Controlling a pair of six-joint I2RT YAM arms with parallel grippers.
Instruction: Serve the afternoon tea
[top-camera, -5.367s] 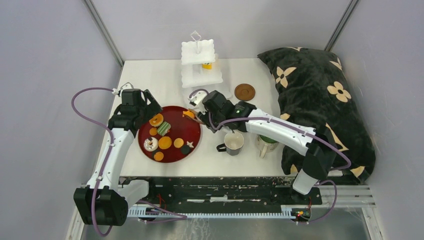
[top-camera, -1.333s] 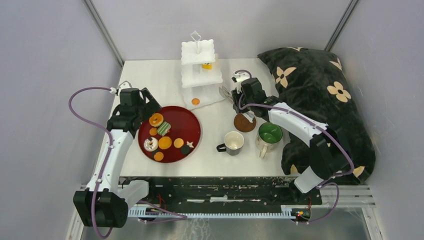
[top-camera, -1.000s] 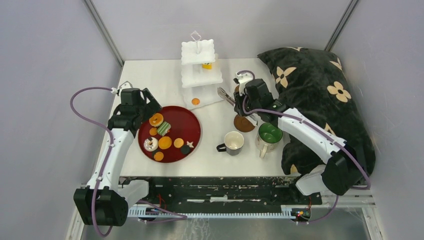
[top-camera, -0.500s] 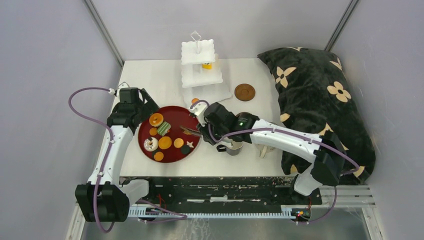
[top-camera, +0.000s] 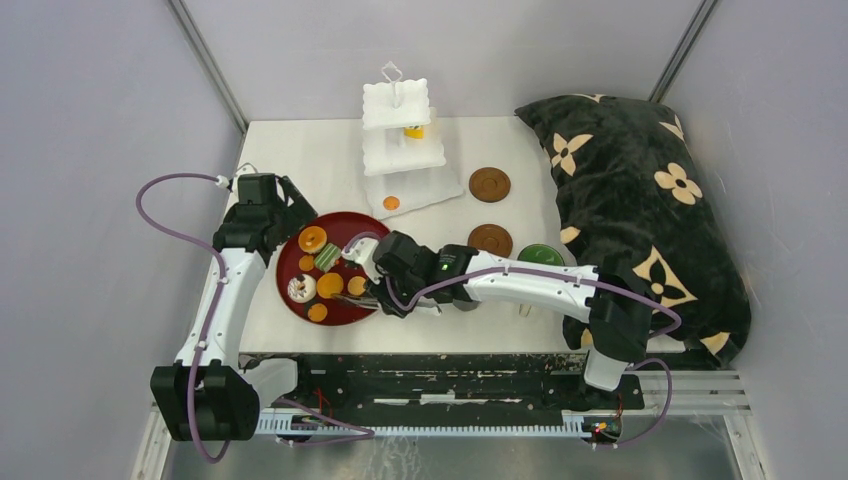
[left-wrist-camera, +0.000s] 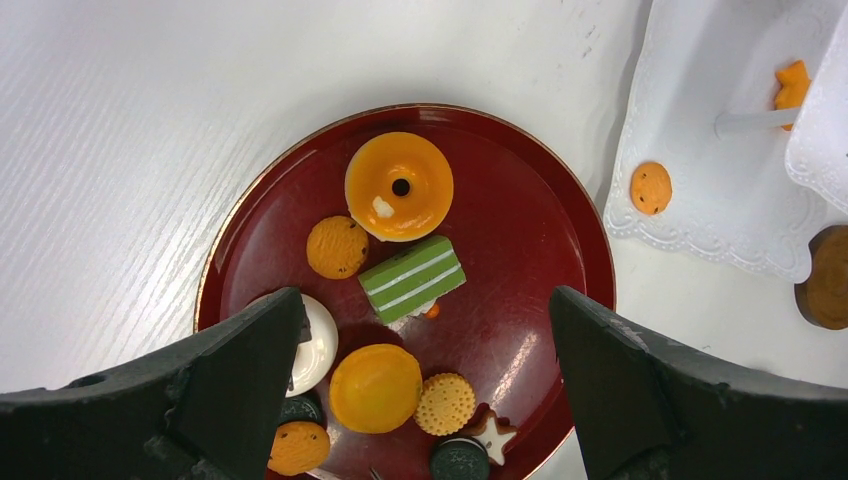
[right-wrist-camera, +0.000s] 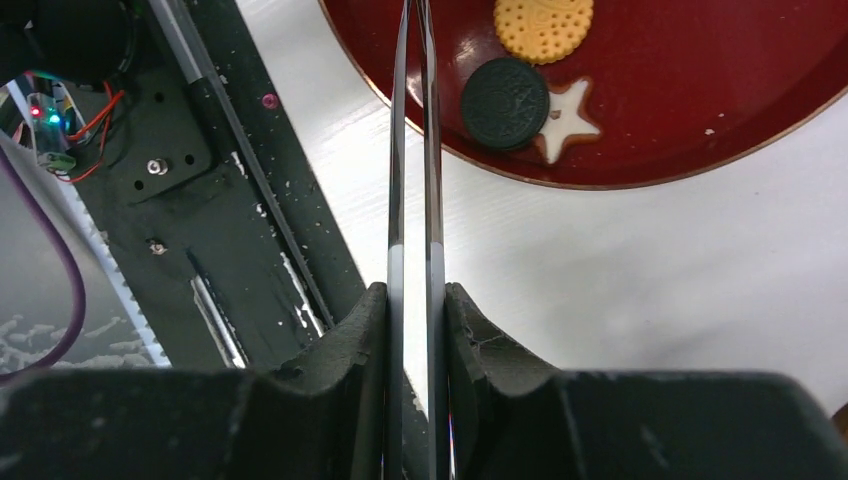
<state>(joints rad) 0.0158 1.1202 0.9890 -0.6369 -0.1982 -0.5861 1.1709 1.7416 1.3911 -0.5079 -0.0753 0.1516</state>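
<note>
Several toy sweets lie on the dark red tray (top-camera: 385, 245): an orange donut (left-wrist-camera: 399, 186), a green striped cake (left-wrist-camera: 412, 278), an orange disc (left-wrist-camera: 375, 388) and a star cookie (right-wrist-camera: 565, 118). My right gripper (top-camera: 385, 278) (right-wrist-camera: 415, 300) hangs over the tray's near right rim, shut on the metal tongs (right-wrist-camera: 412, 150); their arms are nearly together and the tips are out of the wrist view. My left gripper (top-camera: 270, 215) (left-wrist-camera: 425, 300) hovers open above the tray's left side. The white three-tier stand (top-camera: 405, 150) has an orange cookie (top-camera: 391, 203) on its bottom tier. Two brown coasters (top-camera: 489, 184) (top-camera: 490, 240) lie to its right. A green mug (top-camera: 541, 256) peeks out behind my right arm.
A dark flowered pillow (top-camera: 640, 200) covers the table's right side. The black frame rail (right-wrist-camera: 200, 200) runs along the table's near edge, just below the tongs. A dark sandwich cookie (right-wrist-camera: 504, 103) and a yellow biscuit (right-wrist-camera: 543, 25) lie beside the star cookie.
My right arm has swung with the tongs from the coaster beside the green mug across to the tray's near rim. The left arm has stayed put.
</note>
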